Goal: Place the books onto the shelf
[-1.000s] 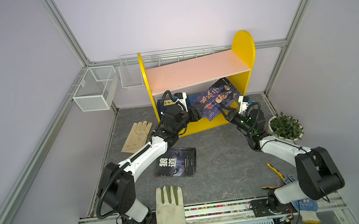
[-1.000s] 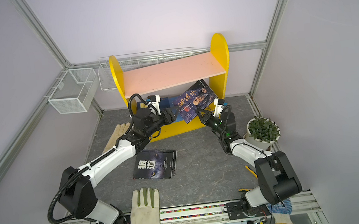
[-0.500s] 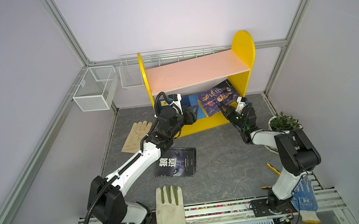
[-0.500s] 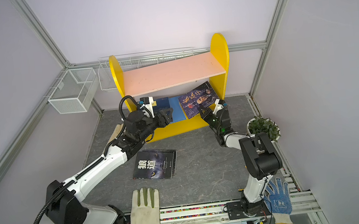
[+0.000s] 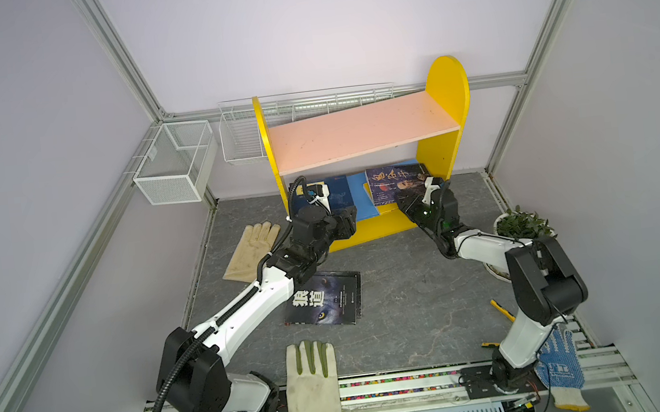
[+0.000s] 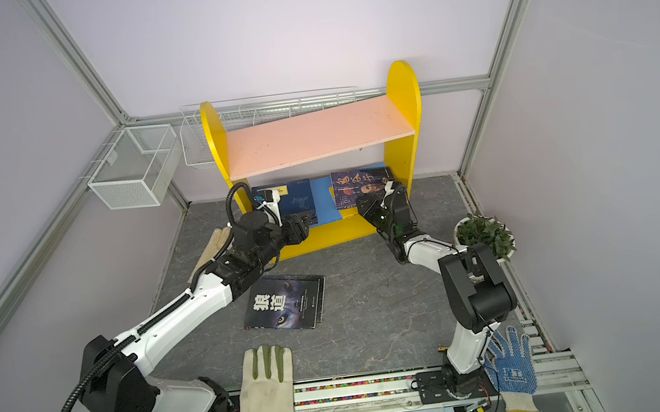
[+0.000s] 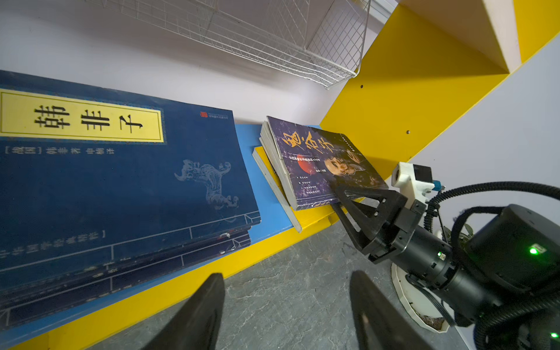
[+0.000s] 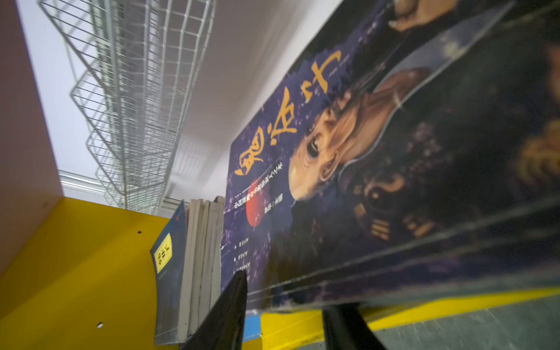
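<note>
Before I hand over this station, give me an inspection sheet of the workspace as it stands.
Surface: grey mat, no spills seen.
Job's things: navy books and purple book lie on the blue lower board of the shelf; wolf-cover book lies on the mat.
Clutter: tan glove, white glove, blue dotted glove, potted plant, yellow tool.
Grippers: left gripper jaws open, empty; right gripper jaws astride the purple book's corner, grip unclear.
Cables: black conduit loops on both arms, snagging nothing.
Surroundings: wire baskets on the back wall.
</note>
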Available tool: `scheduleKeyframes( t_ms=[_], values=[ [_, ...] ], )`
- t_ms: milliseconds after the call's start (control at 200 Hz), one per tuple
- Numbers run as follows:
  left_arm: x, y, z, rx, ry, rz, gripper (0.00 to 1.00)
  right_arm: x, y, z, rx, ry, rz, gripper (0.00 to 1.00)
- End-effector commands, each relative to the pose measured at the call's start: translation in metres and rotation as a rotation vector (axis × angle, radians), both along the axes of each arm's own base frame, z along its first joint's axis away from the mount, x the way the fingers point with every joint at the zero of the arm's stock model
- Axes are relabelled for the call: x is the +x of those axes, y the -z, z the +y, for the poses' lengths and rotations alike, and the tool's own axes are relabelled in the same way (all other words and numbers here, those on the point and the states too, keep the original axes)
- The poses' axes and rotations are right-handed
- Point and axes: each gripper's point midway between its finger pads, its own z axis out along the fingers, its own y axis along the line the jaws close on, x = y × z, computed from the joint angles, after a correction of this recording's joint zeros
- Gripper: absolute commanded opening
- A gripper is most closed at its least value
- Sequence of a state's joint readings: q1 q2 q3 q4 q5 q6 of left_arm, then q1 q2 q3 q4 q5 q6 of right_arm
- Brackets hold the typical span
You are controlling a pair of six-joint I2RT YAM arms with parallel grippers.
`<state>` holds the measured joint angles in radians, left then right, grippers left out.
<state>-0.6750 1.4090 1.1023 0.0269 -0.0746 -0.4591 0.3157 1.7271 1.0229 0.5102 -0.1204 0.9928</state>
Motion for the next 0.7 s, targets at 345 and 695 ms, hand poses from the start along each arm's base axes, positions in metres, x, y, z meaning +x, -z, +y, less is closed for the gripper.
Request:
scheduleKeyframes(
  t_ms=[345,695],
  values=[
    [0.006,0.005,-0.009,-0.005,0.008,0.029,0.66,-0.031,0.001,-0.029,-0.35,-0.013,0.122,0.57],
    [0.011,0.014,-0.008,0.005,-0.014,0.054,0.65,-0.049,0.021,0.033,-0.382,-0.287,0.125,0.2]
  ],
)
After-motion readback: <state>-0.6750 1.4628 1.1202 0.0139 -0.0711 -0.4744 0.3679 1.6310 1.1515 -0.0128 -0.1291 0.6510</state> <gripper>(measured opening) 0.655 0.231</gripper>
